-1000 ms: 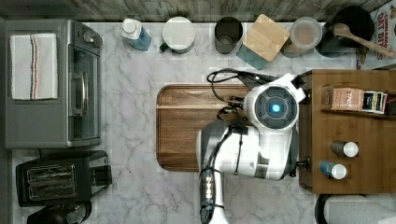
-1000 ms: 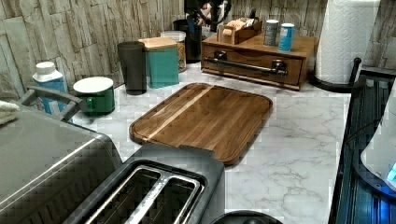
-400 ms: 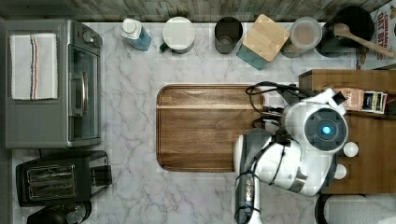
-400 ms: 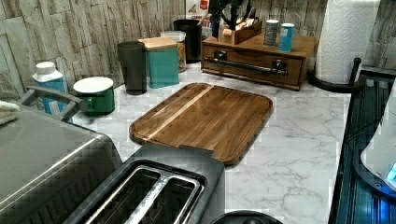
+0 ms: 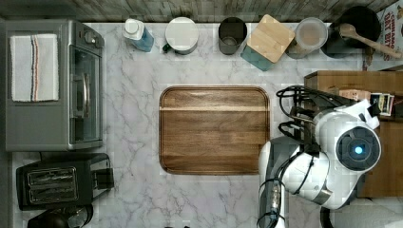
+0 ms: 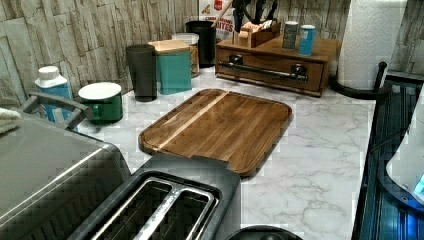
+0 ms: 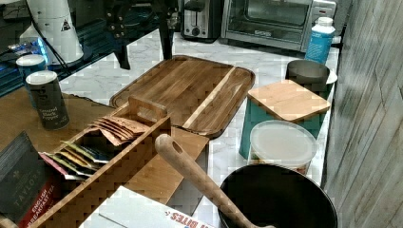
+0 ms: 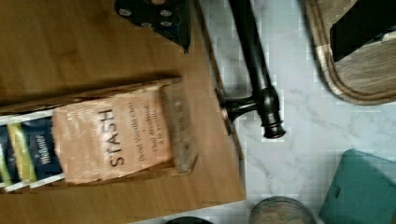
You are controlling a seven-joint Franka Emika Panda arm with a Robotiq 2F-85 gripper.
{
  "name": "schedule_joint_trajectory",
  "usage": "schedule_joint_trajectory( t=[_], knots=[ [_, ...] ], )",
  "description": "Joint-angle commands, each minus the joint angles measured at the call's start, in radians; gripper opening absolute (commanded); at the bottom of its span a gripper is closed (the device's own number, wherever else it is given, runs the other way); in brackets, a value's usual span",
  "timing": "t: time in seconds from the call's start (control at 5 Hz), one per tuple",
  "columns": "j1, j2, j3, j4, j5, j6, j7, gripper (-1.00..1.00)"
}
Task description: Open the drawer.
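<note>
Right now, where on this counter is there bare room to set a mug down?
The cutting board is bare. Open marble lies between it and the toaster oven, and in front of the drawer. The back row beside the teal canister is crowded.

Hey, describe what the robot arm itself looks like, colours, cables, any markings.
In the top view the arm is glossy white with rounded, bulbous joint housings and dark grey seams. One joint ends in a black round cap with a glowing blue light at its centre. Black cables loop in a bundle off its upper side. A black panel with small ports runs along the base link.
</note>
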Motion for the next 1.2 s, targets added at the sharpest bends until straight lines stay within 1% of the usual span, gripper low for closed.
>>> schedule_joint_trajectory(
  t=[0.2,0.4,0.6,0.8,1.0,1.2],
  knots=[
    [0.008,0.002,0.014,-0.062,0.028,-0.013,-0.109,1.00],
    [0.008,0.003,0.021,-0.077,0.018,-0.003,-0.154,1.00],
    [0.002,0.036,0.012,-0.085,0.040,0.041,-0.247,1.00],
    [-0.003,0.086,0.012,-0.073,0.005,0.043,-0.263,1.00],
    [-0.003,0.121,0.007,-0.097,-0.005,0.096,-0.243,1.00],
    [-0.004,0.135,0.006,-0.124,0.008,0.142,-0.236,1.00]
  ],
)
